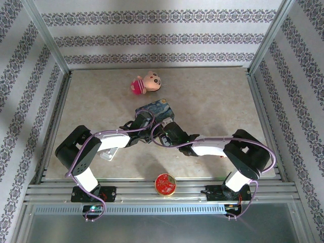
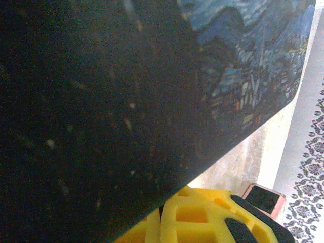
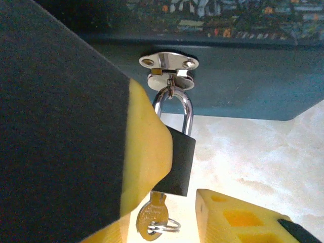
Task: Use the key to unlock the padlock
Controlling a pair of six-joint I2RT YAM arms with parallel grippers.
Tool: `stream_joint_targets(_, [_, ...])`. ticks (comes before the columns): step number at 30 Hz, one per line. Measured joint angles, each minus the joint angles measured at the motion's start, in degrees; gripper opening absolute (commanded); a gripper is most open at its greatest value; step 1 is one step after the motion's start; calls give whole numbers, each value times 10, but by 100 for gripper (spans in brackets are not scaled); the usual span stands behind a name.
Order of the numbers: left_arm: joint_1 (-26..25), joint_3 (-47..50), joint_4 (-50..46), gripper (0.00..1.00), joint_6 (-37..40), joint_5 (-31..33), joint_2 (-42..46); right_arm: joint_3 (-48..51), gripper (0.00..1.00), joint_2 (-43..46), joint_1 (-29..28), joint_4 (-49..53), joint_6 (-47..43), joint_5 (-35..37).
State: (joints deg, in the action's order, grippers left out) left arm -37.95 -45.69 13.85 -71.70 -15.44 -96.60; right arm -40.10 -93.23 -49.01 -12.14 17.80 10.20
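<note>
**Key sits in padlock, right jaws part open**

The padlock hangs by its shackle from a hasp on the tin's side wall. The key is in its underside (a small ring dangles from the key). The right gripper stands partly open: one yellow finger touches the padlock's side, and the other is apart from it. The left gripper is closed at the tin's left end.

A robot lab test cell. Aluminium posts frame wallpapered panels around a marble-look tabletop.
</note>
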Motion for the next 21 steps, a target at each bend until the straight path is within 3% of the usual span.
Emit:
stream_joint_targets(5, [2, -1, 0, 0, -3, -9, 0, -7, 28, -20, 0, -2, -4, 7])
stream_joint_targets(12, [2, -1, 0, 0, -6, -10, 0, -6, 10, -23, 2, -8, -8, 3])
stream_joint_targets(17, [2, -1, 2, 0, -9, -8, 0, 3, 1, -19, 30, -28, -4, -55])
stream_joint_targets(21, [2, -1, 10, 0, -12, -8, 0, 7, 0, -14, 63, -35, 5, -120])
